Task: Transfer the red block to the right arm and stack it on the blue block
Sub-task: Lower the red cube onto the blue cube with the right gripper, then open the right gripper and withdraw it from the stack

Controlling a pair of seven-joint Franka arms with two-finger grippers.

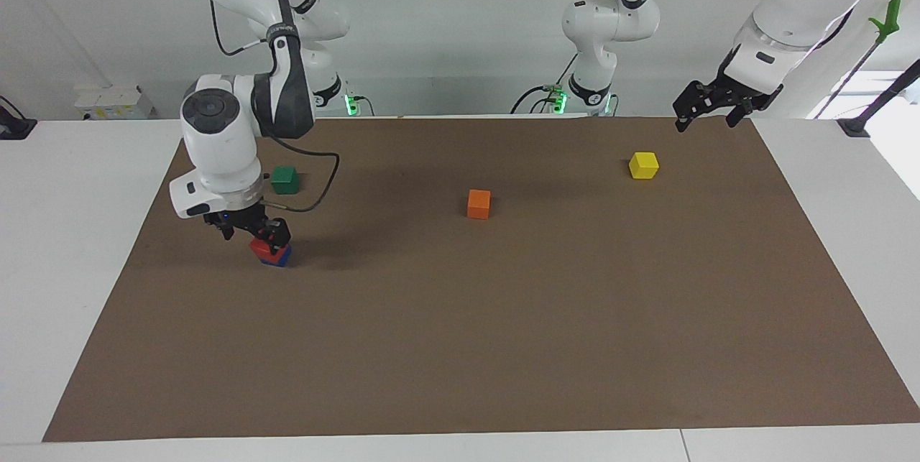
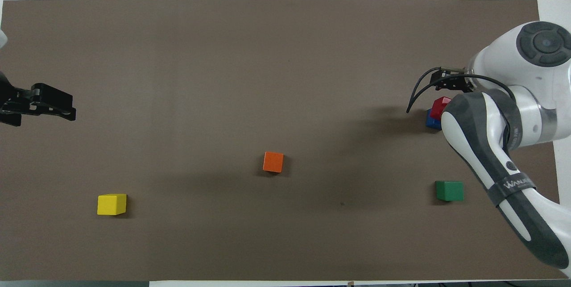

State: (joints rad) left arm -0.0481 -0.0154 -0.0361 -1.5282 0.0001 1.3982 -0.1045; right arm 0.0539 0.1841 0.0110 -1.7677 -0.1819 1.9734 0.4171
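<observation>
I find the red block [image 1: 261, 246] resting askew on the blue block [image 1: 277, 256], toward the right arm's end of the worktop [image 1: 503, 318]. My right pincer [image 1: 248, 227] hangs just above the stack, fingers apart and off the red block. My left pincer [image 1: 708, 104] hangs in the air with its fingers apart and nothing between them, over the worktop's edge at the left arm's end, above and beside the yellow block [image 1: 644, 164]. The green block [image 1: 284, 179] lies nearer the robots than the stack. The orange block [image 1: 479, 203] sits mid-worktop.
</observation>
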